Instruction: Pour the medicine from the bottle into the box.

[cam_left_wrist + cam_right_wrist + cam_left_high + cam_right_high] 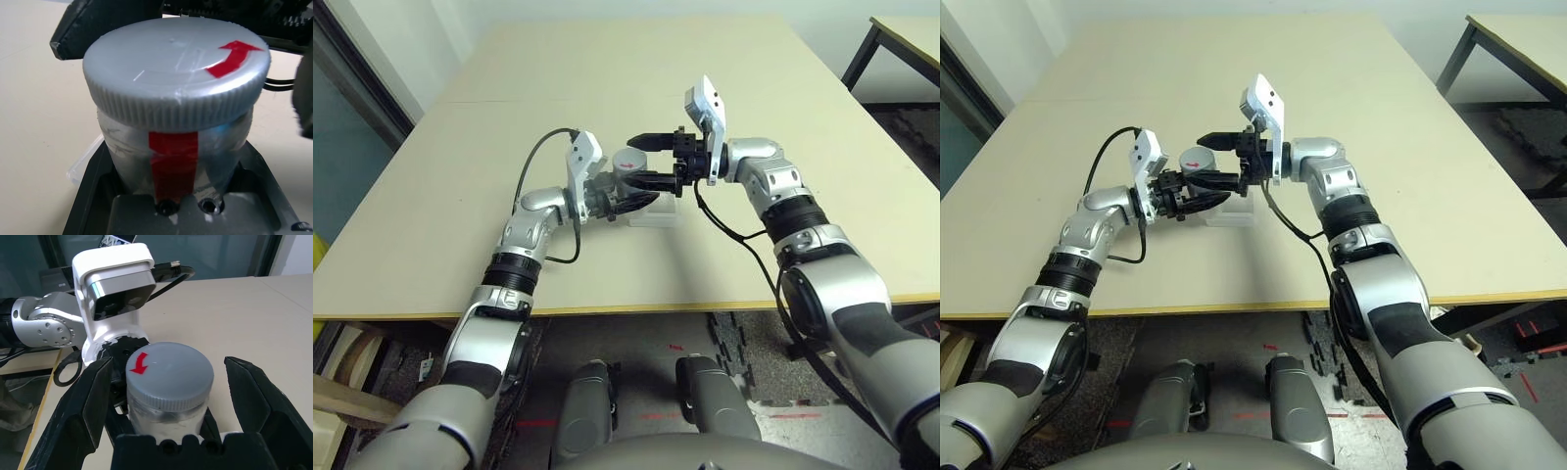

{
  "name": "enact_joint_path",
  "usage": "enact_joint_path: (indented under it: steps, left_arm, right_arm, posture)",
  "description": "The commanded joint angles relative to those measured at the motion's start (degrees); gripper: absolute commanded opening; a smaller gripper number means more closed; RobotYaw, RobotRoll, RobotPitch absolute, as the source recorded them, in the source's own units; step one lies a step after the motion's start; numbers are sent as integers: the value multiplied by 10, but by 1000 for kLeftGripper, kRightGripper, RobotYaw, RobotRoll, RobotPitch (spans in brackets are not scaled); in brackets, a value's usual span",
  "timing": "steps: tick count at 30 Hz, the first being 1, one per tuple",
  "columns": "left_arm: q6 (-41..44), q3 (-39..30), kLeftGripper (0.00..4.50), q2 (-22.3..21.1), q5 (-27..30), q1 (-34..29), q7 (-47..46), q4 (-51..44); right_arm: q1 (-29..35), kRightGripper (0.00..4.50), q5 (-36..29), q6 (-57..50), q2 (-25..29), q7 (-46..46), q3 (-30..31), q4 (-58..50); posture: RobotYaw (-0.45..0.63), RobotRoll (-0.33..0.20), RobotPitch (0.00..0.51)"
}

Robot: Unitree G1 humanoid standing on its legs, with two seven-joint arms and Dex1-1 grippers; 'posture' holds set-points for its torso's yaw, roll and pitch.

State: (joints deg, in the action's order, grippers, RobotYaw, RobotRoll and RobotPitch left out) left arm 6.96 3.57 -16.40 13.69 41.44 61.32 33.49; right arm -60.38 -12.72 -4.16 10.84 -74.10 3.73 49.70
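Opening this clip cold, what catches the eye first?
The two arms meet at mid-table over a silver-grey bottle, held upright in the shut left claw. Its ribbed grey cap, marked with a red arrow, is still on. The right claw stands open around the cap, above the clear box.

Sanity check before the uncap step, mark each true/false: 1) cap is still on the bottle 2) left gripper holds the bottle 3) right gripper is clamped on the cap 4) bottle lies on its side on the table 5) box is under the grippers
1) True: the grey cap sits on the bottle.
2) True: the left gripper is shut on it.
3) False: the right gripper is open, one finger either side of the cap.
4) False: it is held upright above the table.
5) True: the clear box lies below.
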Motion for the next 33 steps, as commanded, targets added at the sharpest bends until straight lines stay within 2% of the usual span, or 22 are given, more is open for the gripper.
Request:
enact_joint_path:
  steps: [1,5,6,8,11,12,19,25,33]
  left_arm:
    - [0,10,2649,1,-11,1,1,15]
    - [-1,10,2649,2,-11,0,2,15]
    - [-1,10,2649,2,-10,-1,2,15]
    - [0,10,2649,2,-10,-1,2,15]
    - [0,10,2649,1,-10,-2,4,13]
    - [1,11,2649,1,-10,-3,5,13]
    - [5,9,2649,-1,-3,-4,17,11]
    - [13,6,2649,-2,2,-3,33,9]
    - [17,5,2650,-4,4,-6,38,3]
  right_arm:
    - [-10,4500,-4,-7,-1,-6,-4,2]
    - [-9,4500,-5,-12,-2,-9,-5,1]
    - [-9,4327,-5,-12,-2,-10,-5,1]
    - [-9,3855,-4,-12,-2,-12,-5,2]
    - [-10,2768,-3,-11,-3,-14,-5,4]
    - [-11,2576,-3,-10,-4,-14,-5,5]
    - [-17,2576,-1,-1,-3,-37,-3,16]
    - [-31,2576,-3,48,-3,-166,19,36]
    - [-28,2576,-90,99,13,-184,153,-7]
  posture:
    - [-197,0,91]
    - [-196,0,91]
    - [-196,0,91]
    - [-196,0,91]
    - [-197,0,92]
    - [-197,0,92]
    - [-195,0,95]
    - [-192,0,99]
    - [-174,0,106]
